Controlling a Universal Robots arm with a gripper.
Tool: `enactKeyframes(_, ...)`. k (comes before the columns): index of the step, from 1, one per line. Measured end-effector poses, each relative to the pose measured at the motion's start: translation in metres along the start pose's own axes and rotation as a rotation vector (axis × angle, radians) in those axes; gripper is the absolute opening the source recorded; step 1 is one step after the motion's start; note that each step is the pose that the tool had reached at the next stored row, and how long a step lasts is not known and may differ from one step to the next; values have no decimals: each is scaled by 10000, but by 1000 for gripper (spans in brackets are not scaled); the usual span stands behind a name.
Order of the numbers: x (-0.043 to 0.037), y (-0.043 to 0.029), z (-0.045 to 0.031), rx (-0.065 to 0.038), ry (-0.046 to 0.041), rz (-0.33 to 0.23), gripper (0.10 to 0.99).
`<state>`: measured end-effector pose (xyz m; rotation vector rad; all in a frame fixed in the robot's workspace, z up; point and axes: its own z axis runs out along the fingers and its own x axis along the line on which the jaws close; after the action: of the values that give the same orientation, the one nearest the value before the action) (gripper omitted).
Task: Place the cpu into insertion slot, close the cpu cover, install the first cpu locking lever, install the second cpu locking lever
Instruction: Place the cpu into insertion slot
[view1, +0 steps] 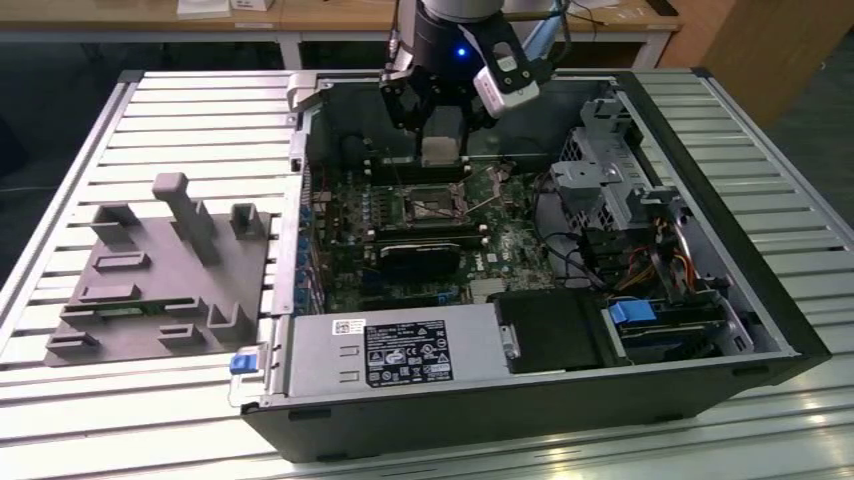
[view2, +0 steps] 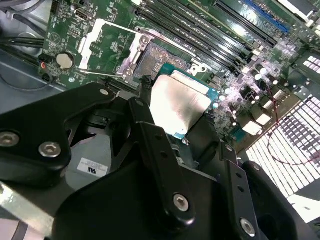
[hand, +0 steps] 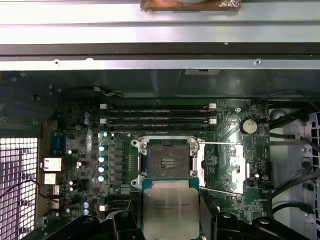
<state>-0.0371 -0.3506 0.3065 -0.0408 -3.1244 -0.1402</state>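
My gripper (hand: 171, 216) is shut on the cpu (hand: 171, 209), a flat square chip with a silver-grey top, its black fingers (view2: 150, 130) pressed on two opposite edges. The chip hangs just beside the insertion slot (hand: 167, 162), whose dark centre lies bare in its metal-edged frame. The cpu cover (hand: 220, 167) is folded back flat on the board beside the slot, with two thin locking levers (hand: 216, 144) swung out along it. In the second wrist view the cpu (view2: 180, 102) sits close to the slot (view2: 155, 60) and cover (view2: 107, 42). In the exterior view the gripper (view1: 441, 150) hovers over the slot (view1: 434, 207).
The open computer case stands on a slatted table (view1: 174, 120). Long memory slots (hand: 157, 112) run beside the slot, a black heatsink block (view1: 420, 255) lies on its other side. A grey power supply (view1: 387, 355), drive cage (view1: 614, 190) and grey fixture (view1: 160, 270) surround the board.
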Motion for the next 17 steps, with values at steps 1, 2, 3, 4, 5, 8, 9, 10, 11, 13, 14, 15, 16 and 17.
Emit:
enactKeyframes(1,0,-1,15,-2,-5,41,541)
enactKeyframes(2,0,-2,26,-4,-18,182,541)
enactKeyframes(3,0,-3,36,-7,-33,359,541)
enactKeyframes(4,-1,-4,46,-9,-50,539,541)
enactKeyframes(5,-1,-5,57,-12,-65,717,541)
enactKeyframes(8,-1,-8,85,-20,-115,1265,541)
enactKeyframes(9,-2,-8,95,-23,-131,1445,541)
enactKeyframes(10,-2,-9,103,-25,-146,1623,541)
enactKeyframes(11,-2,-10,112,-28,-164,1820,541)
enactKeyframes(13,-2,-12,129,-33,-197,2177,541)
enactKeyframes(14,-2,-12,138,-36,-213,2356,541)
enactKeyframes(15,-2,-13,146,-38,-229,2535,541)
enactKeyframes(16,-2,-14,154,-41,-245,2720,541)
enactKeyframes(17,-3,-14,162,-43,-261,2893,541)
